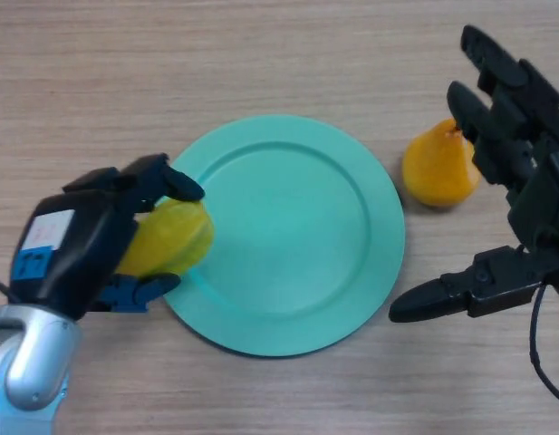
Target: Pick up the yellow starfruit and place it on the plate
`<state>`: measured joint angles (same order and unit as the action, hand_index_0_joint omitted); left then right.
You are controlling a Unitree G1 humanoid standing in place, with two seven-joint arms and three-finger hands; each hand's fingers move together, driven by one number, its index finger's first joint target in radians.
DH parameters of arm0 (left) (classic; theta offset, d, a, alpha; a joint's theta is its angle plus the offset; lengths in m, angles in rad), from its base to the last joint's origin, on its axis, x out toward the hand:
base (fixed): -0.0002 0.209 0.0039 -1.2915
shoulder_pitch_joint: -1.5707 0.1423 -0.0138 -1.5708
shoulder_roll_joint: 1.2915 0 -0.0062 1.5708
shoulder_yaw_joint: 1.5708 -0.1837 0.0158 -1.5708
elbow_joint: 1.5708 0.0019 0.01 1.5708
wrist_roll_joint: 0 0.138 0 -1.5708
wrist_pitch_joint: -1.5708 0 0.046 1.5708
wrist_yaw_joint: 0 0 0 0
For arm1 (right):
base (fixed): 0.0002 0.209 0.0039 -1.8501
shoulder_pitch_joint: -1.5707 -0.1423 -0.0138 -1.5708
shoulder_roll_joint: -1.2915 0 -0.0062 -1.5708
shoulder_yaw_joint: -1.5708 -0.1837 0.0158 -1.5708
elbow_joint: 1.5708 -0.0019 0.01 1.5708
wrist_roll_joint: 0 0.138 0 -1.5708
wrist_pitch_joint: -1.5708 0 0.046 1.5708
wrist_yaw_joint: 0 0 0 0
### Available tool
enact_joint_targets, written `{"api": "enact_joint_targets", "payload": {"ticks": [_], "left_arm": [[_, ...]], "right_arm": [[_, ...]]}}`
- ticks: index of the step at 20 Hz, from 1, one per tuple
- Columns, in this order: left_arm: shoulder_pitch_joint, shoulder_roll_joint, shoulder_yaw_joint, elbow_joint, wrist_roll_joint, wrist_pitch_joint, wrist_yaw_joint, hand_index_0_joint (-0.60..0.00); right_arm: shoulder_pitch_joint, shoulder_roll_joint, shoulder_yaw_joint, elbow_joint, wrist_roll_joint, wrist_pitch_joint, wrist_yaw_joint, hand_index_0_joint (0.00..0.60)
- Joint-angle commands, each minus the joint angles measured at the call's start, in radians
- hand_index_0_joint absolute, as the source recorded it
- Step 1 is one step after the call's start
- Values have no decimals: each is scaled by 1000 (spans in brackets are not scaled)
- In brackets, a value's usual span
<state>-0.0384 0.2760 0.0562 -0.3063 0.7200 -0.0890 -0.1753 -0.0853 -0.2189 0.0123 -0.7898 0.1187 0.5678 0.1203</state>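
head view:
left hand: fingers curled round the starfruit, holding it over the plate left rim
plate: lies right of the fruit
right hand: fingers spread, idle, near an orange pear

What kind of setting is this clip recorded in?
Probably a tabletop test bench, not a real kitchen: a bare wood-grain table holding only a teal plate, an orange pear, and the yellow starfruit in the left hand.
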Motion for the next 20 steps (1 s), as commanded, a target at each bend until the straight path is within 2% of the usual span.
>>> {"api": "enact_joint_targets", "payload": {"ticks": [1,2,3,4,5,6,7,8,9,10,14,17,20], "left_arm": [[-75,18,8,-41,-50,-13,79,-600],[-89,18,-1,-29,-55,-20,85,-600],[-99,-8,-7,-43,-180,24,82,-600],[-99,-15,-14,-52,-228,43,74,-600],[-102,-13,-23,-59,-255,77,58,-550],[-103,-14,-25,-61,-258,86,52,-449],[-107,-15,-33,-58,-256,102,43,-299],[-110,-16,-41,-53,-251,112,37,-199],[-118,-24,-60,-49,-238,146,26,-58],[-122,-28,-71,-49,-229,164,21,0],[-129,-34,-67,-60,-213,193,28,0],[-164,-24,-14,-120,-340,209,77,0],[-167,-15,20,-178,-482,210,85,0]], "right_arm": [[-22,-21,-50,-59,8,-127,-10,0],[-26,-23,-52,-61,5,-123,-10,0],[-26,-25,-55,-63,-6,-128,-10,0],[-26,-24,-59,-65,-4,-128,-10,0],[-24,-28,-59,-70,-13,-124,-3,0],[-22,-29,-59,-71,-14,-123,-2,0],[-17,-28,-60,-74,-15,-118,2,0],[-13,-27,-62,-78,-14,-112,6,0],[-10,-29,-70,-87,-11,-93,11,0],[-7,-31,-74,-92,-11,-85,14,0],[1,-27,-80,-93,-3,-99,4,0],[-1,-31,-74,-90,-11,-100,-6,0],[-5,-32,-78,-100,-18,-74,5,0]]}}
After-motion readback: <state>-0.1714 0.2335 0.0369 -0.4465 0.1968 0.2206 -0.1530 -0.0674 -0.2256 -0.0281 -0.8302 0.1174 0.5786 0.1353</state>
